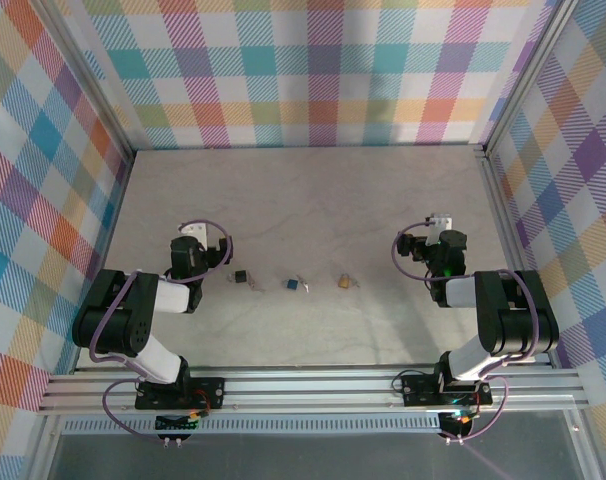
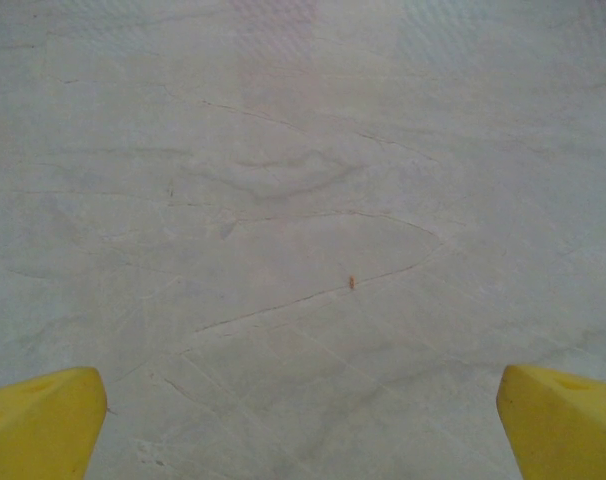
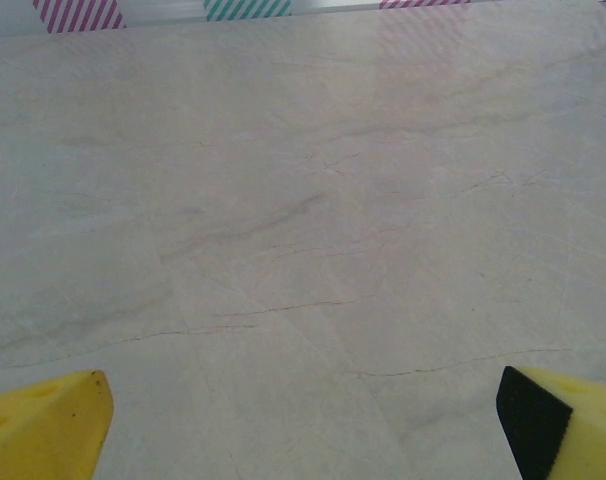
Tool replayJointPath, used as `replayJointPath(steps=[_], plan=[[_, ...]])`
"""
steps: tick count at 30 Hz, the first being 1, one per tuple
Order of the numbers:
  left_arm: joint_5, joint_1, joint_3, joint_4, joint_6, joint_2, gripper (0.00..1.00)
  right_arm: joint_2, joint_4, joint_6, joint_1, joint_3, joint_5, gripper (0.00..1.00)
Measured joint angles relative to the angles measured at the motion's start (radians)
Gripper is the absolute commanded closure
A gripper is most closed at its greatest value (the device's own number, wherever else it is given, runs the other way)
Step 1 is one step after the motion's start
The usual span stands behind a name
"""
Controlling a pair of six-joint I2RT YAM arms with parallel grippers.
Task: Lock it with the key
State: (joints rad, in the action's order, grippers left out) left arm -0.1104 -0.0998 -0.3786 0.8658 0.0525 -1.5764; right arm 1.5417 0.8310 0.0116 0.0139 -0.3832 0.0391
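L pincer (image 2: 303, 430) & R pincer (image 3: 303, 425) are both hanging wide, holding nothing, over bare tabletop (image 1: 303, 200). Btwn the arms, three small locks are lying in a row: black padlock (image 1: 241, 277), blue padlock (image 1: 292, 284), brass padlock (image 1: 341, 282). Bits beside them are prob. keys, too small to tell. Likely step: going for a key. Worth coming in low, pinching its head, w/ the other pincer steadying the lock body.
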Motion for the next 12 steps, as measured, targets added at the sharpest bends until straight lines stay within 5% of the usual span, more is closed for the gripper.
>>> replayJointPath(steps=[12], plan=[[-0.003,0.011,-0.013,-0.018,-0.007,0.000,0.00,0.000,0.000,0.000,0.000,0.000,0.000,0.01]])
